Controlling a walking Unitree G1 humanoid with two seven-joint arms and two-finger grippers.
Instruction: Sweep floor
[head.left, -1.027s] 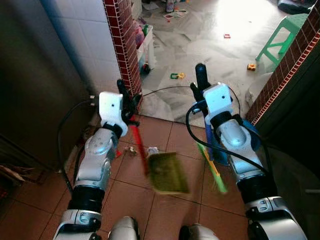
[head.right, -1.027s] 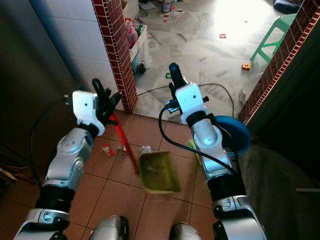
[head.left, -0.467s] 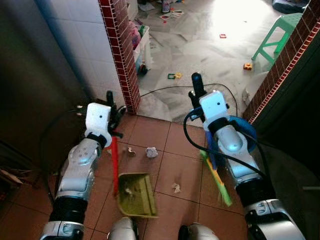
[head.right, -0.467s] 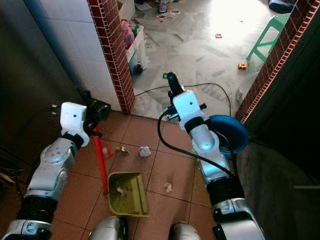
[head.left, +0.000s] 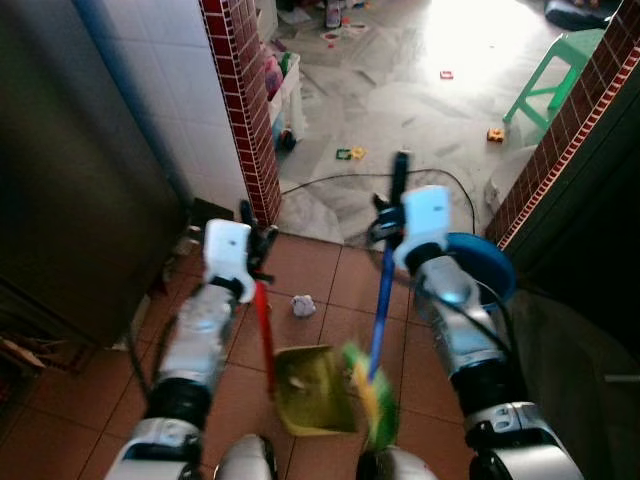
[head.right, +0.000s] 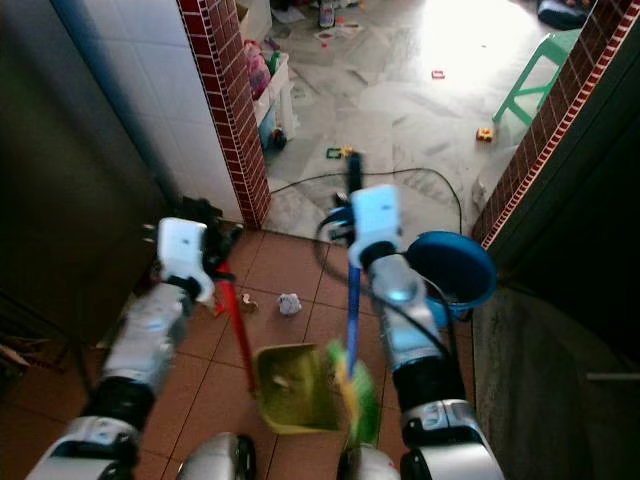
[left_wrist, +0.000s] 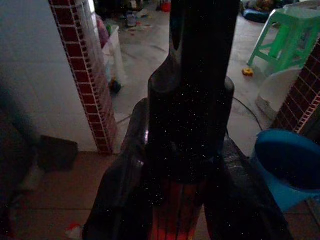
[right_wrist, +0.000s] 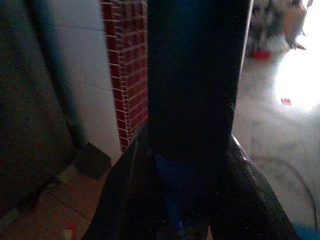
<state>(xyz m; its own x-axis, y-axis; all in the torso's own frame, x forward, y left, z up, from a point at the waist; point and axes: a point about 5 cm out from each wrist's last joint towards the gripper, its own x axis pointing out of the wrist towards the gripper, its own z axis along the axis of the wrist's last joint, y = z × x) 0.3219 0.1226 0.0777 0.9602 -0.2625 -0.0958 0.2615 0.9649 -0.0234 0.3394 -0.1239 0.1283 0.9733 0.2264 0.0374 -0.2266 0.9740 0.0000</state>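
My left gripper (head.left: 254, 218) is shut on the red handle (head.left: 263, 330) of an olive-green dustpan (head.left: 312, 402), which rests on the terracotta tiles just ahead of my feet with a small scrap inside. Shut on a blue broom handle (head.left: 382, 300) is my right gripper (head.left: 398, 178). The broom's green and yellow bristles (head.left: 368, 398) sit blurred at the dustpan's right edge. A crumpled white paper ball (head.left: 303, 305) lies on the tiles beyond the dustpan. In the left wrist view the black fingers (left_wrist: 192, 100) clamp the red handle (left_wrist: 172, 215); the right wrist view has the blue handle (right_wrist: 175, 190) between the fingers.
A red-brick pillar (head.left: 240, 110) and a white tiled wall stand at the left, a dark cabinet beside them. A blue bucket (head.left: 485, 275) sits by my right arm, against a brick-edged wall. A black cable (head.left: 330, 180), small toys and a green stool (head.left: 560, 70) lie on the grey floor beyond.
The broom head swung left, from the tiles at my right to the dustpan's right edge. The dustpan shifted right, toward the middle. The small scrap right of the dustpan is gone from sight.
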